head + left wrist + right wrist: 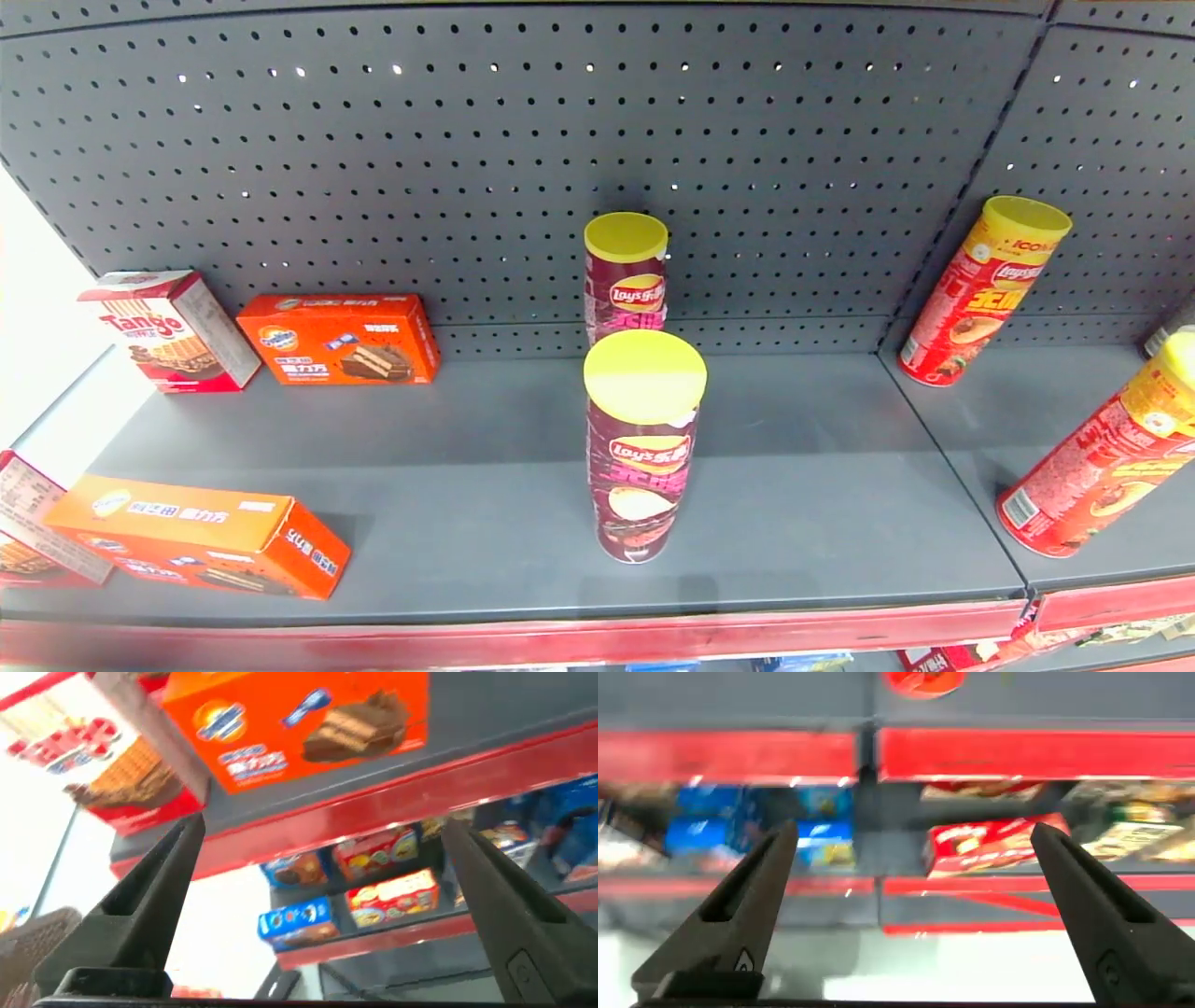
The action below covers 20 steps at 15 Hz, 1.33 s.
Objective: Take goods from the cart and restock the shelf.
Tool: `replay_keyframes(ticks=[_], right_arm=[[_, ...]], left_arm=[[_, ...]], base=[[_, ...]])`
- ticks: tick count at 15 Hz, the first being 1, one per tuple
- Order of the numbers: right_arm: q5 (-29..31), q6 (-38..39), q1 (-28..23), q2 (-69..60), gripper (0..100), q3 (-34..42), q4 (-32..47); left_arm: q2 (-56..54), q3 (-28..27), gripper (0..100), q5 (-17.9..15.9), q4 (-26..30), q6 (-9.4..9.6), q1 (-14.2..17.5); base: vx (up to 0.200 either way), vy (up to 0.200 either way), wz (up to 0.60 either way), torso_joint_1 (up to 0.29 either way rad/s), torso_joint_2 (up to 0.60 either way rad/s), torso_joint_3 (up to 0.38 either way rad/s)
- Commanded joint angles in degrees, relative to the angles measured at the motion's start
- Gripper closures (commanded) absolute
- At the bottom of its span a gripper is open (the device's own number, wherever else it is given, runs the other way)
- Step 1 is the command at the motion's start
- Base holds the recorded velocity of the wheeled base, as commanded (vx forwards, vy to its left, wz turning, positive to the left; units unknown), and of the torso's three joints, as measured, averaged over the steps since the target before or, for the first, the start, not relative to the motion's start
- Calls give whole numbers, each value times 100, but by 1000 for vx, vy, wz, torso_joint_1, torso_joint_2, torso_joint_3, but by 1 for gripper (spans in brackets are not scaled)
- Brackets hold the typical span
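Grey steel shelf (812, 485) with a pegboard (467, 140) back and a red front lip, seen from above. Stock on hand:

- Front can (642, 467): maroon, yellow lid, upright mid-shelf near the lip.
- Rear can (625, 280): same kind, upright directly behind it against the pegboard.
- Far red can (985, 289) and near red can (1102, 467): in the next bay to the right, both upright.
- Wafer box (168, 331): rear left, on end.
- Orange box (341, 339): just beside the wafer box, face out.
- Near orange box (201, 546): standing face out at the front left corner.
- Lower tiers: blue packs (757, 831) and a red pack (990, 845).

Left claw (322, 829): spread wide, nothing in it, below and in front of the lip under the orange box. Right claw (913, 831): likewise wide and empty, low before the lower tiers.

Handling, by judgement: the cans look light and stiff but slick-skinned, and tall enough to topple. Take one across the mid-body, not by the lid. The boxes are probably thin card that dents — pinch across the narrow faces with modest force.

No item is in hand, so the next piece has yet to be fetched.
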State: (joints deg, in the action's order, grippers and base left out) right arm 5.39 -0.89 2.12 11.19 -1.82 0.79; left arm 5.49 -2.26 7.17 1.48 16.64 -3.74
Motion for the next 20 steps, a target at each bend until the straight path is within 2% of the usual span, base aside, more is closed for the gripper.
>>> replay_keyframes(ticks=[1,2,4,6,7,8,9,12,13,14,15,16,17,18,19,20], right_arm=[[-64,45,-195,-1110,0,67,-202],[-785,27,-203,-1110,0,50,-123],[-1136,36,-238,-1075,0,-12,79],[384,300,-300,-908,0,50,-79],[700,291,-282,-961,0,76,-106],[700,291,-282,-961,0,76,-106],[-565,168,-212,-1093,0,182,-88],[-583,98,-212,-1093,0,182,-88],[-583,98,-212,-1093,0,182,-88],[-583,89,-212,-1093,0,182,-88],[-583,89,-212,-1093,0,182,-88],[-583,98,-212,-1093,0,182,-88],[-583,98,-212,-1093,0,182,-88],[-583,89,-212,-1093,0,182,-88],[-583,98,-212,-1093,0,182,-88],[-583,89,-212,-1093,0,182,-88]], left_arm=[[163,6,0,-5,11,-47,409],[128,6,0,-14,2,-38,374],[14,6,0,-22,2,-38,339],[-267,6,0,-22,11,-38,339],[-461,6,0,-31,2,-38,348],[-461,6,0,-31,2,-38,348],[-549,41,0,-31,-24,-284,357],[-549,111,0,-207,-218,-390,365],[-549,111,0,-392,-218,-592,365],[-549,102,0,-840,-174,-706,365],[-549,85,0,-1104,-156,-724,365],[-549,41,0,-1525,2,-732,357],[-549,-3,0,-1701,90,-732,348],[-549,-3,0,-1631,99,-724,374],[-549,6,0,-1306,90,-653,374],[-549,23,0,-761,46,-477,374]], base=[[0,0,0,0,0,0],[0,0,0,0,0,0],[0,0,0,0,0,0],[0,0,0,0,0,0],[0,0,0,0,0,0],[0,0,0,0,0,0],[0,0,0,0,0,0],[0,0,0,0,0,0],[0,0,0,0,0,0],[0,0,0,0,0,0],[0,0,0,0,0,0],[0,0,0,0,0,0],[0,0,0,0,0,0],[0,0,0,0,0,0],[0,0,0,0,0,0],[0,0,0,0,0,0]])
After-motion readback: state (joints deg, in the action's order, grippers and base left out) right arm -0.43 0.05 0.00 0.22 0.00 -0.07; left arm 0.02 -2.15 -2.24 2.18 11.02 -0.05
